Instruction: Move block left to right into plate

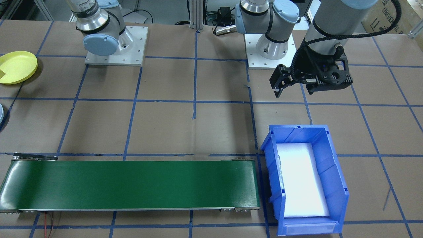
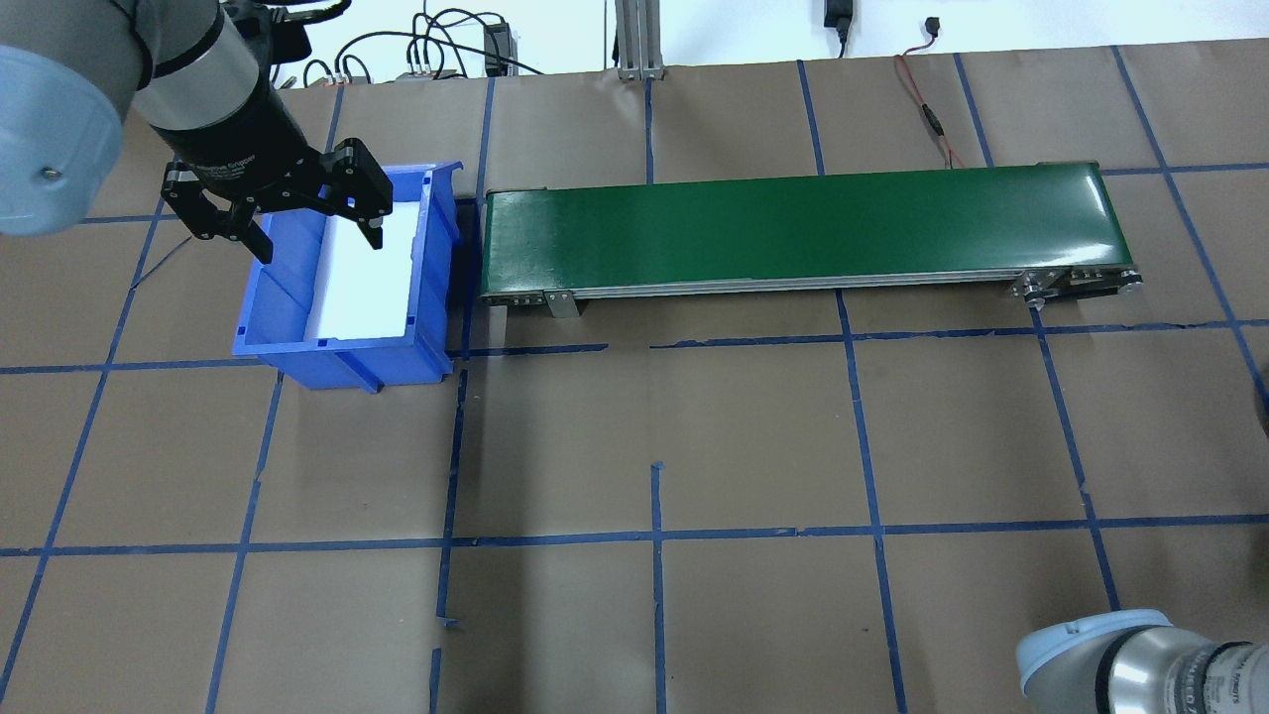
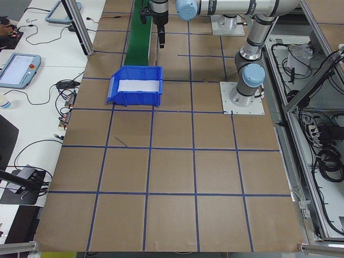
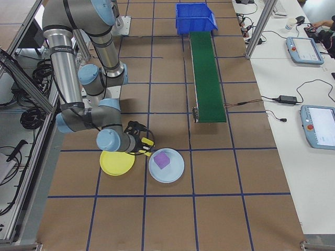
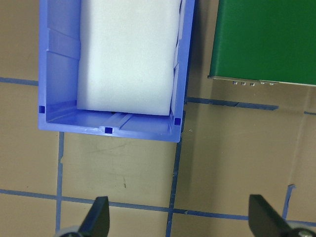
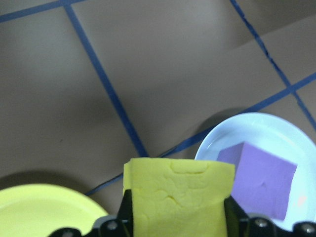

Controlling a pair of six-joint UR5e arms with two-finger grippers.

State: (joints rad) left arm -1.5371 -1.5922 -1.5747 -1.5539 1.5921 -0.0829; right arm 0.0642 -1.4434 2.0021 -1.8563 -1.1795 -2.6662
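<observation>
My right gripper (image 6: 177, 219) is shut on a yellow foam block (image 6: 177, 190), held just above the table. The yellow plate (image 6: 44, 210) lies down and to the left of the block in the right wrist view. In the exterior right view the right gripper (image 4: 141, 145) hovers at the far rim of the yellow plate (image 4: 117, 162), which also shows at the left edge of the front-facing view (image 1: 16, 66). My left gripper (image 2: 317, 241) hangs open and empty over the blue bin (image 2: 342, 347), its fingers (image 5: 98, 215) spread wide.
A light blue plate (image 4: 166, 165) holding a purple block (image 6: 256, 175) sits right beside the yellow plate. A green conveyor belt (image 2: 793, 228) runs across the table from the blue bin (image 1: 333, 185), which has a white foam liner (image 5: 128, 54).
</observation>
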